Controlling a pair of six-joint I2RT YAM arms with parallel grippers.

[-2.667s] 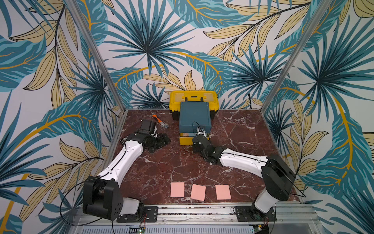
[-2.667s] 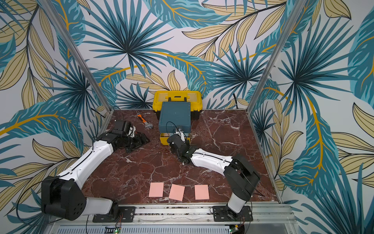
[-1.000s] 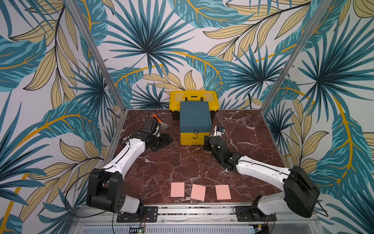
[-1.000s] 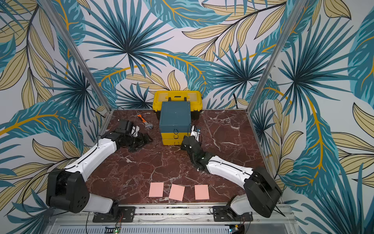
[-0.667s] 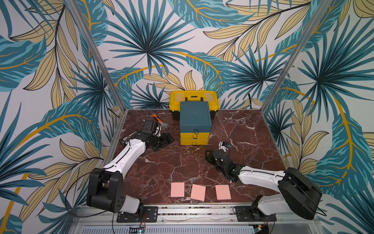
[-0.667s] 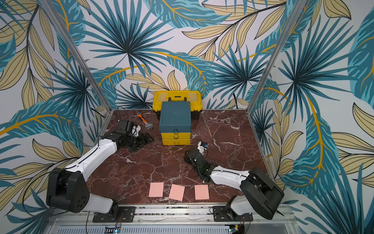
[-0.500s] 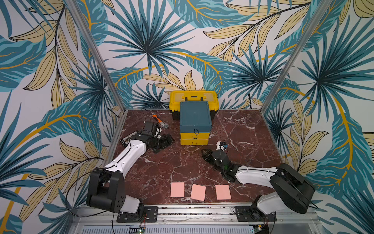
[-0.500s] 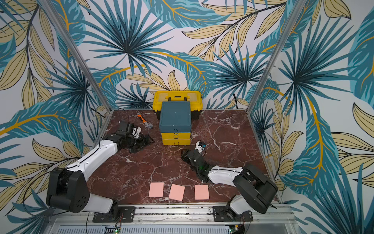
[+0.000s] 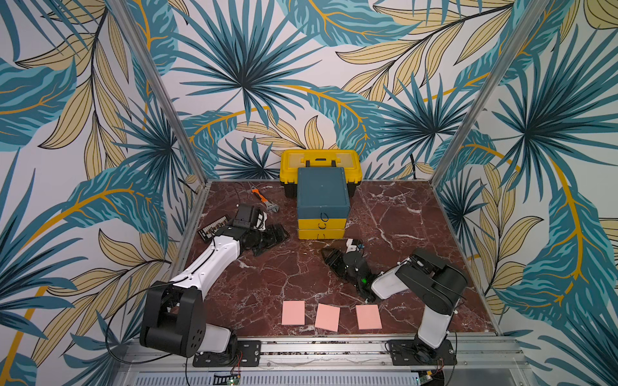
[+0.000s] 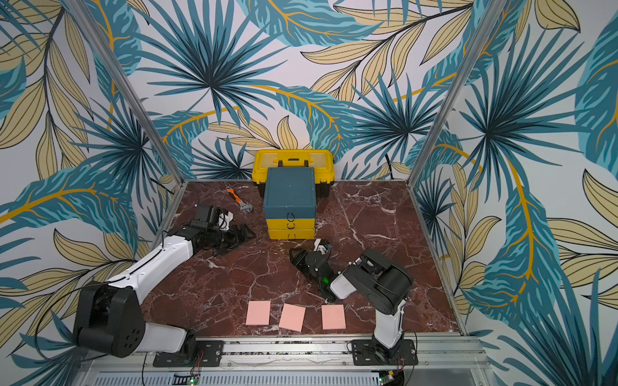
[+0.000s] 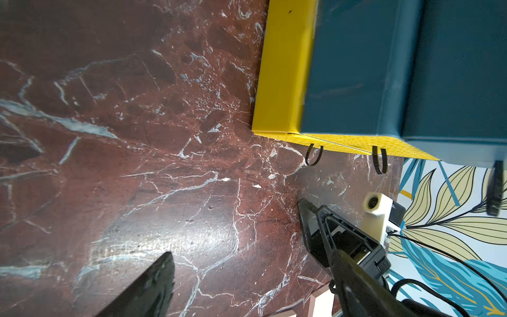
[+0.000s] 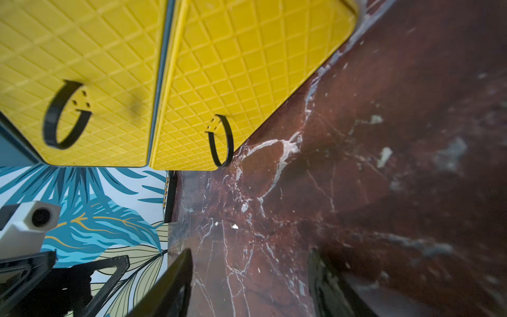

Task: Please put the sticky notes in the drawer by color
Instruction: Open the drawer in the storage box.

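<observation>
Sticky notes [image 9: 293, 312]: three pink pads lie in a row at the table's [image 9: 401, 217] six o'clock edge. No green or blue shows; probably stowed already. Drawer cabinet [image 9: 322, 197], at twelve o'clock, looks shut. Left gripper [image 9: 276, 239] at its eight o'clock and right gripper [image 12: 250, 251] at six both gape empty.

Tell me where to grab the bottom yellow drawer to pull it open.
Take its black loop pull, coming from the front: the loop sticks out of the flat yellow face, the only part the right gripper can close on.
</observation>
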